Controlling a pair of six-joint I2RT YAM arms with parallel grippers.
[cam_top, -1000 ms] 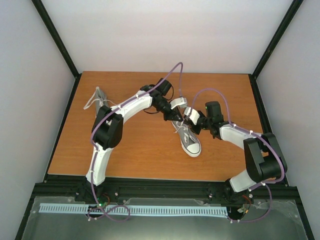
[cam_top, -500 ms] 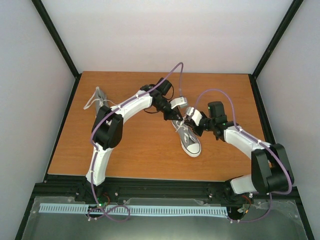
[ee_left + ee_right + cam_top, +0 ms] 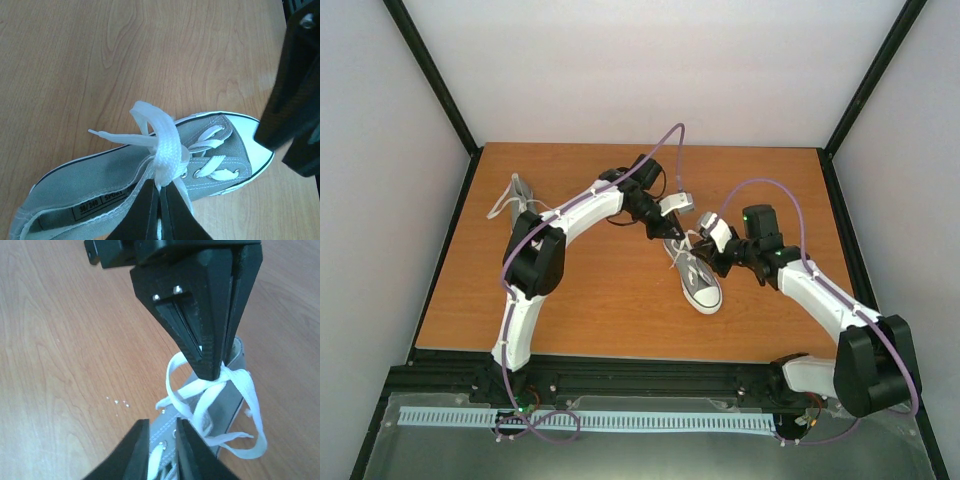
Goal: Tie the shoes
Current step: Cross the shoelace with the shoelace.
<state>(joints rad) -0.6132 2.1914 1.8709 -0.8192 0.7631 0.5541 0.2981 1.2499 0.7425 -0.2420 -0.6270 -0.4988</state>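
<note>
Lace (image 3: 165, 145) of sneaker (image 3: 698, 280) pinched in left gripper (image 3: 160, 186), right gripper (image 3: 161, 424) facing close, grip unclear; other sneaker (image 3: 515, 196) apart.

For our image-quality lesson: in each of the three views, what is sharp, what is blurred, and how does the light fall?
Top external: even, soft light, no hard shadows, shoe small but clear. Left wrist: white lace crisp, the right gripper at the edge dark and blurred. Right wrist: own jaws close and soft, left gripper a near-black mass.
</note>
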